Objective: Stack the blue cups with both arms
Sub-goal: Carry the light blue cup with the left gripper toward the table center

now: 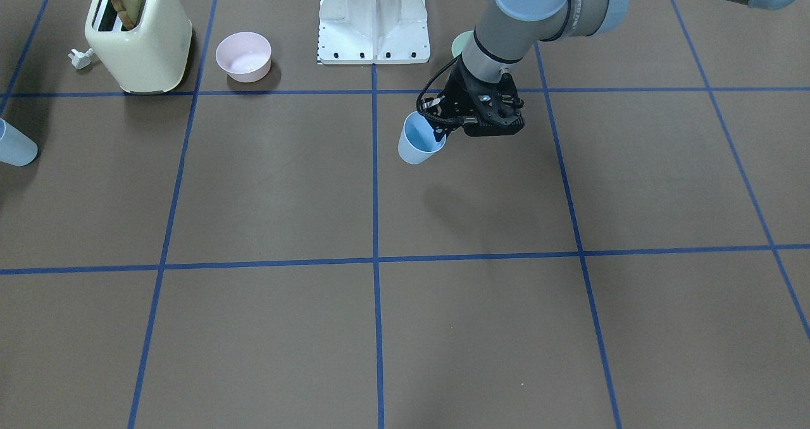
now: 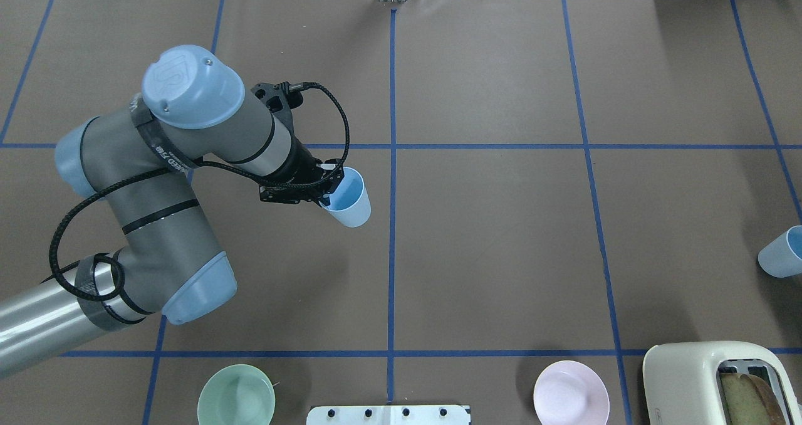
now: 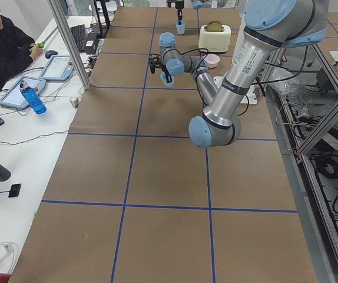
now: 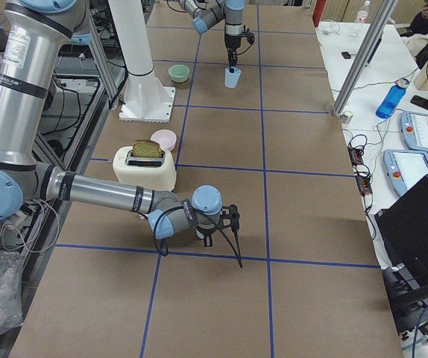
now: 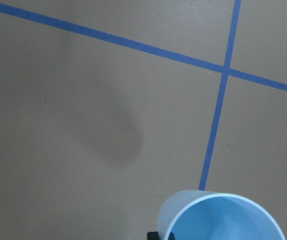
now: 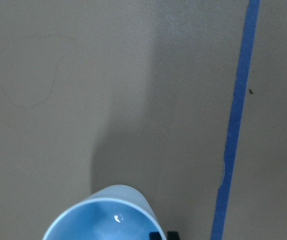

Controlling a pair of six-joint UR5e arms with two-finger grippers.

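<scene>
**Brown tabletop [image 2: 501,256], left gripper [image 2: 327,188] clamped on lifted blue cup [image 2: 351,204]**

Blue tape grid across the surface. Fingers pinch the rim of the lifted blue cup, which hangs off the surface near table centre, slightly toward the robot's left, its shadow below. At the right-end edge: second blue cup [image 2: 780,252], well apart from the first. Just above its rim the right gripper [image 3: 179,13]; cannot tell its grip. Along the robot-side edge: green bowl [image 2: 236,395], white base mount [image 2: 388,414], pink bowl [image 2: 571,392]. Right robot-side corner: toaster [image 2: 689,375], bread slice [image 2: 749,393] in its slot.

Grey jointed left arm [image 2: 156,224], light-blue caps [image 2: 191,86]
</scene>
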